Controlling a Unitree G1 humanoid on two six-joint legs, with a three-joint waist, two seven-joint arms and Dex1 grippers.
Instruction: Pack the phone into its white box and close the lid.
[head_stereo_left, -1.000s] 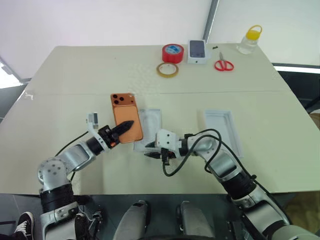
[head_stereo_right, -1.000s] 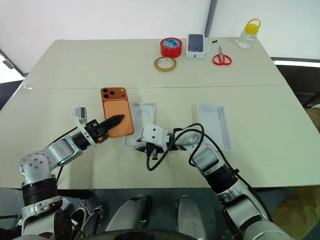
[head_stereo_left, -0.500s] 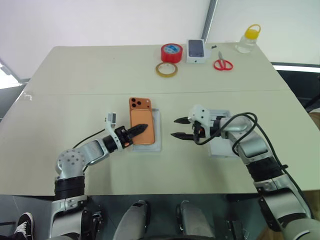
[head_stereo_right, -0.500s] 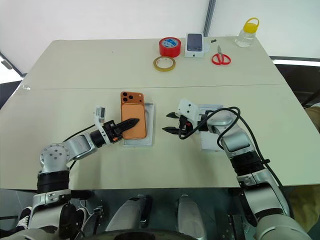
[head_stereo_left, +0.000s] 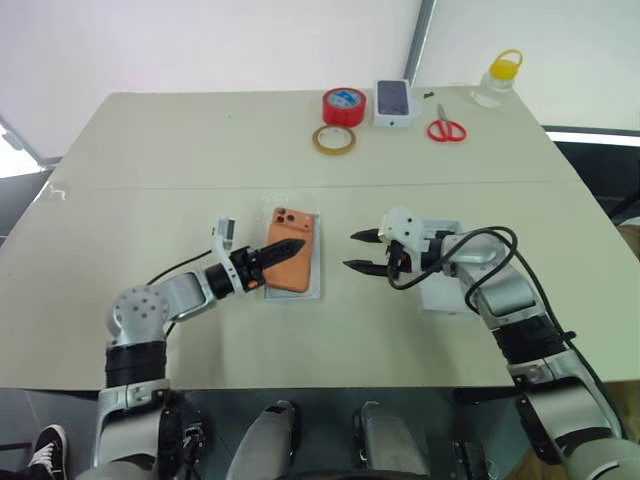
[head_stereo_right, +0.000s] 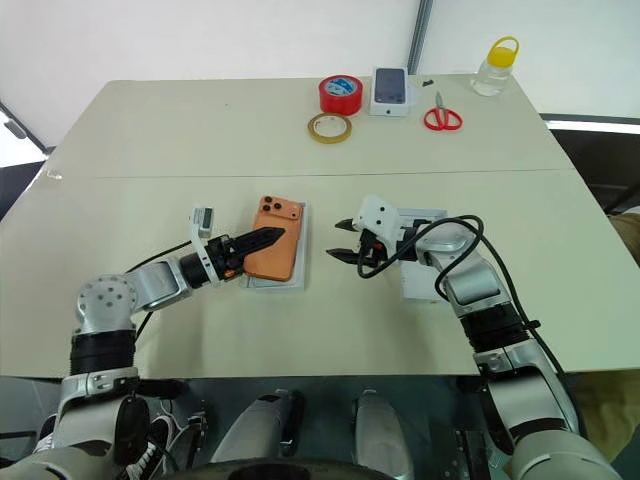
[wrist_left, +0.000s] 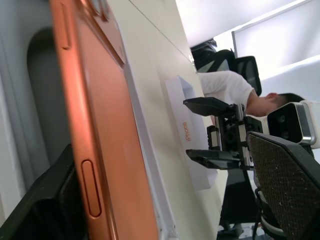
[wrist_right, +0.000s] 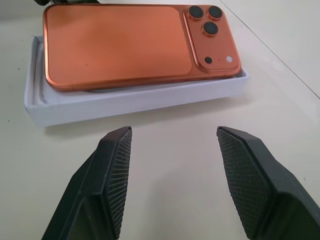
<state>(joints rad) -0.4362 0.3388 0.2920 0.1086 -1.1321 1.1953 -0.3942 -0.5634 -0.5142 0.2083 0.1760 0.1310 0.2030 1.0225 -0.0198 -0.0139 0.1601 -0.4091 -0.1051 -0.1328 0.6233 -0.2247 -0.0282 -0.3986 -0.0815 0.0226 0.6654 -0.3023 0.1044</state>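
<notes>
The orange phone (wrist_right: 120, 45) lies back up, camera lenses showing, slightly askew on the white box (head_stereo_left: 312, 287) near the table's middle. Part of the phone rests on the box's rim. My left gripper (head_stereo_left: 293, 247) reaches in from the left, open. In the left wrist view its fingers (wrist_left: 285, 185) stand wide apart on either side of the phone's edge. My right gripper (head_stereo_left: 350, 251) hangs open just right of the box, pointing at it, with nothing between its fingers (wrist_right: 112, 170). The lid (head_stereo_left: 440, 297) lies to the right, partly under my right arm.
Along the far edge stand a red tape roll (head_stereo_left: 344, 105), a tan tape ring (head_stereo_left: 333, 140), a small white box printed with a phone (head_stereo_left: 395, 102), red scissors (head_stereo_left: 448, 130) and a yellow-capped bottle (head_stereo_left: 498, 78). A person (wrist_left: 232, 87) in a white shirt sits beyond the table.
The left gripper carried the phone rightwards from beside the box onto it, then opened. The right gripper swung from the box's near end to its right side.
</notes>
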